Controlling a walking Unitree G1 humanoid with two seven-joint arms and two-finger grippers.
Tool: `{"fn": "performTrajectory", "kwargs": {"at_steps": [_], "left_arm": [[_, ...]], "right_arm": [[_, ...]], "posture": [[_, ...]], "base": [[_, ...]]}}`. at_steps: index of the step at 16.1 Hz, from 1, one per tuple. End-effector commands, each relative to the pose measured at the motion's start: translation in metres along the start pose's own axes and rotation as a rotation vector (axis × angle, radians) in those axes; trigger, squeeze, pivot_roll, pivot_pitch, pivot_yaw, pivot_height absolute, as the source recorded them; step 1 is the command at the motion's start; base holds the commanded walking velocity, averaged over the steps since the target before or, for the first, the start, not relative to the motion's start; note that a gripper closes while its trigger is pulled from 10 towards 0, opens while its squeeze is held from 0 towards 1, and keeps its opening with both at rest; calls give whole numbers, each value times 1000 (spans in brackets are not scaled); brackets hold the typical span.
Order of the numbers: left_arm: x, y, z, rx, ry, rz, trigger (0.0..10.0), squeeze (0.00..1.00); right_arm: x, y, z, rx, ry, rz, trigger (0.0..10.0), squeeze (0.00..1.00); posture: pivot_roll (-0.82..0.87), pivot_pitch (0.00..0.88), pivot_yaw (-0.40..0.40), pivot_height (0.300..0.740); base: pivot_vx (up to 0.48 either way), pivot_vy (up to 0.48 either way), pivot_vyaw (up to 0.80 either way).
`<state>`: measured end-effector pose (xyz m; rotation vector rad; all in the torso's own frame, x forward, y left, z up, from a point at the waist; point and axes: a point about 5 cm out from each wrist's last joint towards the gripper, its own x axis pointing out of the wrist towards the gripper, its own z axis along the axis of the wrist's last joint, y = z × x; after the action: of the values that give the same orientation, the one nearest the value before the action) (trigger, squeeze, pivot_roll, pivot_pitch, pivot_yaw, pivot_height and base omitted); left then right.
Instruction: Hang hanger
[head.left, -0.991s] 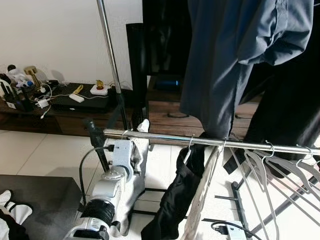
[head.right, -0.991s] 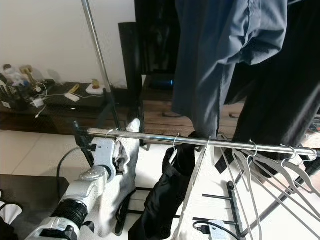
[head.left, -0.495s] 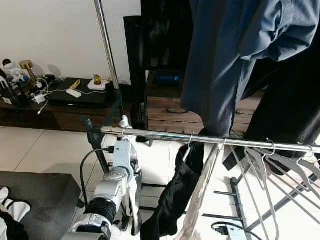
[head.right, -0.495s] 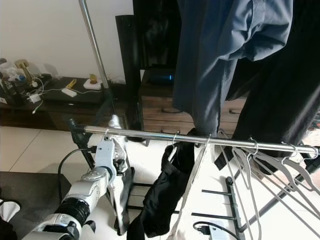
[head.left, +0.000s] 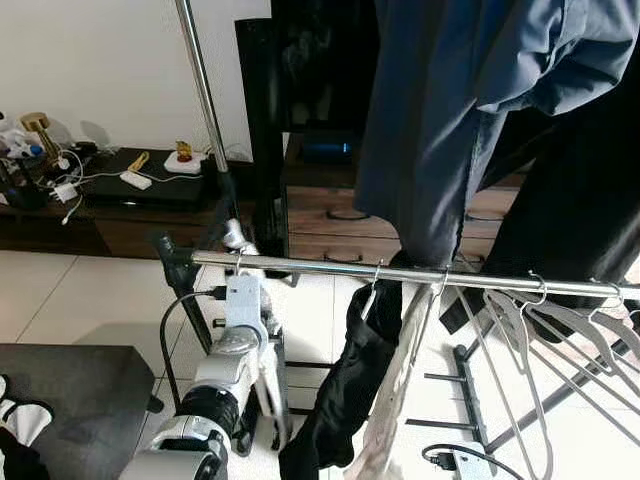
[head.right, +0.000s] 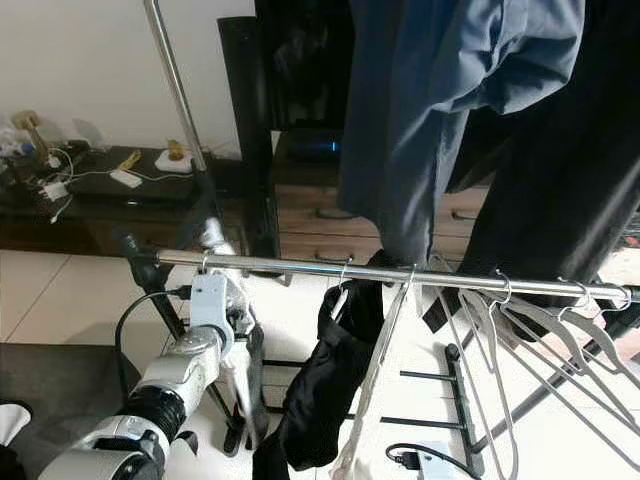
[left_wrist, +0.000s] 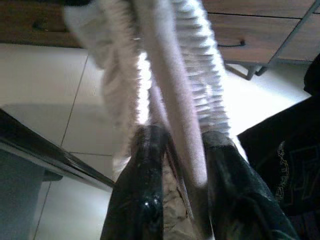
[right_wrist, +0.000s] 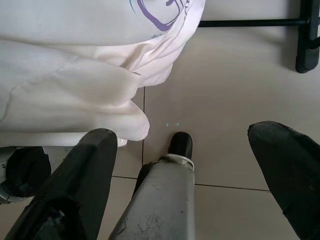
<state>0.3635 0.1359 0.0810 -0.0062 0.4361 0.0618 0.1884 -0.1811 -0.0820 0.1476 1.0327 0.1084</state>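
Note:
A pale hanger (left_wrist: 177, 100) carrying a white knitted garment (left_wrist: 120, 75) is pinched between the two black fingers (left_wrist: 147, 165) of my left gripper (left_wrist: 182, 145), which is shut on it. In the eye views that gripper (head.left: 240, 288) is raised just under the left end of the low chrome rail (head.left: 330, 266). The hanger's hook (head.left: 238, 257) sits at the rail, and the garment (head.left: 270, 385) hangs down beside my forearm. My right gripper (right_wrist: 185, 135) is open and low over the tiled floor, near a white printed garment (right_wrist: 75, 75).
Further right the rail holds a black garment (head.left: 355, 370), a white one (head.left: 400, 400) and several empty hangers (head.left: 540, 320). A blue shirt (head.left: 450, 120) and dark clothes hang from above. An upright pole (head.left: 200, 90), a dark tower (head.left: 262, 120) and a TV stand (head.left: 120, 190) stand behind.
The view has shifted a little. The white garment, bunched wide beside my left wrist a second ago, now hangs narrow below the rail. The left gripper stays at the rail's left end.

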Motion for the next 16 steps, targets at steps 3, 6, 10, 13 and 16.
{"fn": "performTrajectory", "kwargs": {"at_steps": [3, 6, 10, 13, 16], "left_arm": [[1, 2, 2, 9, -10, 22, 0, 0], [0, 3, 3, 41, -37, 23, 0, 0], [-6, 7, -3, 121, -79, -1, 0, 0], [-12, 11, -2, 135, -154, -19, 0, 0], [-20, 13, 0, 160, -206, -42, 0, 0]], "right_arm": [[-1, -3, -3, -4, 14, -7, 10000, 0], [-1, -3, -2, -4, 12, -6, 10000, 0], [0, -1, 0, -7, 8, -2, 10000, 0], [0, -1, 1, -9, 8, -1, 10000, 0], [0, -1, 1, -9, 7, -1, 10000, 0]], "posture": [[21, 99, -72, 740], [26, 93, -72, 740], [44, 86, -69, 740], [55, 81, -70, 740], [59, 77, -70, 740]], "base": [[0, 0, 0], [0, 0, 0], [0, 0, 0], [0, 0, 0], [0, 0, 0]]}}
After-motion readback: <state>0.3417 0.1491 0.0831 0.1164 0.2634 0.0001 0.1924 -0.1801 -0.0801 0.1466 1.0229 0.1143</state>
